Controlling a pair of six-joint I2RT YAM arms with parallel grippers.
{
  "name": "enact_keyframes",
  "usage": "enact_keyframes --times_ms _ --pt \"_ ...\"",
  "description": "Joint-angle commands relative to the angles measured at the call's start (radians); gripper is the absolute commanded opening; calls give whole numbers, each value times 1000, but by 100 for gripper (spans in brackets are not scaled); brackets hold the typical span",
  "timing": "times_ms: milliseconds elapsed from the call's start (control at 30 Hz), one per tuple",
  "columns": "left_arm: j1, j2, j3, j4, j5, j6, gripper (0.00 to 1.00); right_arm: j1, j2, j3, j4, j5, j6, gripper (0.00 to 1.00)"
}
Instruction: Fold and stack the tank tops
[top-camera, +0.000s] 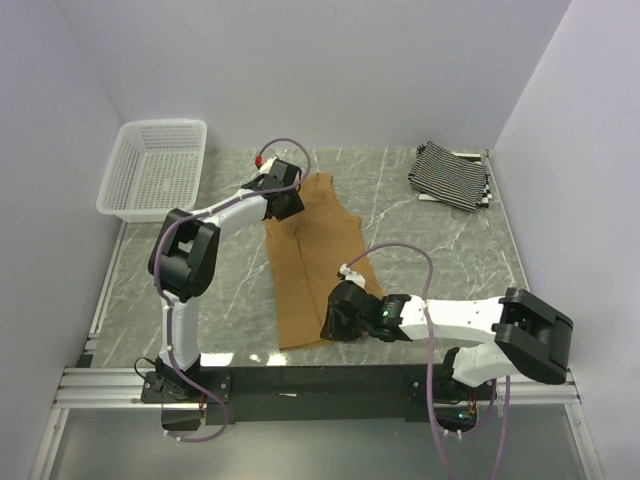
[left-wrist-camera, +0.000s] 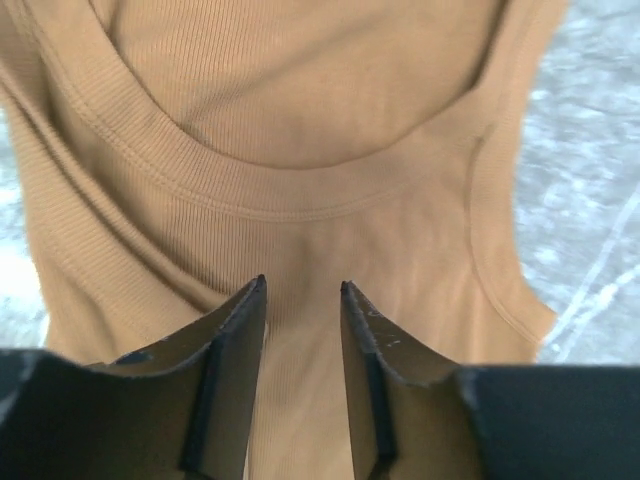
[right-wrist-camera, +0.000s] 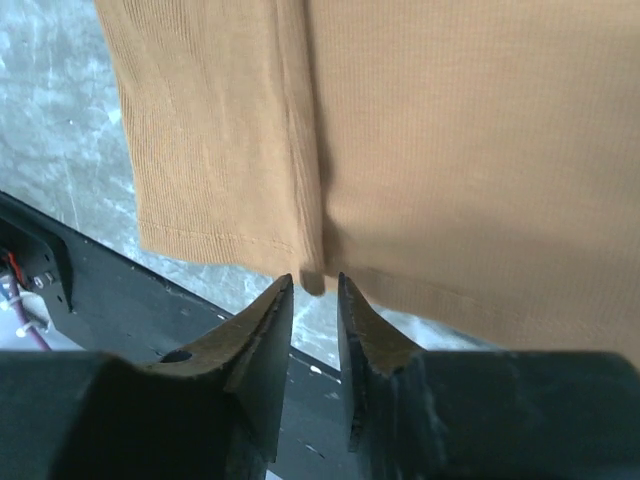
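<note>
The tan-brown tank top (top-camera: 315, 262) lies lengthwise down the middle of the marble table, spread out with a raised crease along its length. My left gripper (top-camera: 288, 203) hovers at its far end. In the left wrist view the gripper (left-wrist-camera: 303, 288) stands open over the fabric just below the neckline (left-wrist-camera: 290, 195), with nothing pinched. My right gripper (top-camera: 331, 325) is at the near hem. In the right wrist view it (right-wrist-camera: 314, 280) is open by a narrow gap. The creased hem of the tan top (right-wrist-camera: 450, 150) lies just past its tips. A black-and-white striped tank top (top-camera: 450, 175) lies bundled at the back right.
A white mesh basket (top-camera: 155, 165) stands at the back left. The black base rail (top-camera: 320, 380) runs along the table's near edge, just below the tan hem. Walls close in the left, back and right sides.
</note>
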Motion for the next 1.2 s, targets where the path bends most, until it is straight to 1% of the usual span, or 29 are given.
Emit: enact_keyframes --times_ms 0,33,67,100,167,200,267,300,367,400,433,533,700,800,967,1133,1167 --pt "1 -149 -12 48 -14 41 42 20 -92 15 -97 97 14 33" --pt "3 -184 -25 36 -60 35 42 29 -105 42 -129 158 16 33" --pt "6 -200 -32 0 -83 23 42 43 -116 62 -196 186 20 33" --pt "16 -210 -38 -20 -108 -6 37 52 -126 82 -226 214 19 33" --pt "33 -243 -69 -47 -133 -22 31 87 -123 150 -282 267 11 33" --pt "38 -250 -78 -54 -140 -33 25 96 -101 174 -292 281 -7 33" --pt "50 -249 -103 -62 -147 -36 20 121 -59 245 -300 288 -35 31" --pt "53 -237 -106 -77 -148 -42 15 127 -6 269 -298 286 -62 31" --pt "59 -221 -117 -77 -141 -39 10 153 60 354 -306 288 -87 31" --pt "65 -212 -118 -76 -137 -34 8 159 128 381 -309 288 -113 31" --pt "67 -191 -117 -76 -137 -33 7 167 165 435 -309 283 -125 31" --pt "70 -133 -85 -97 -151 -22 6 184 289 513 -297 265 -164 30" --pt "75 -47 -34 -122 -186 1 2 192 443 582 -278 269 -207 30" --pt "75 -5 -17 -127 -196 21 2 195 478 573 -268 263 -204 30" --pt "81 79 49 -169 -229 38 1 215 490 517 -229 217 -202 30" --pt "82 161 136 -206 -265 65 1 248 486 484 -177 159 -216 30" --pt "81 170 150 -212 -280 84 1 255 480 480 -166 127 -216 30"
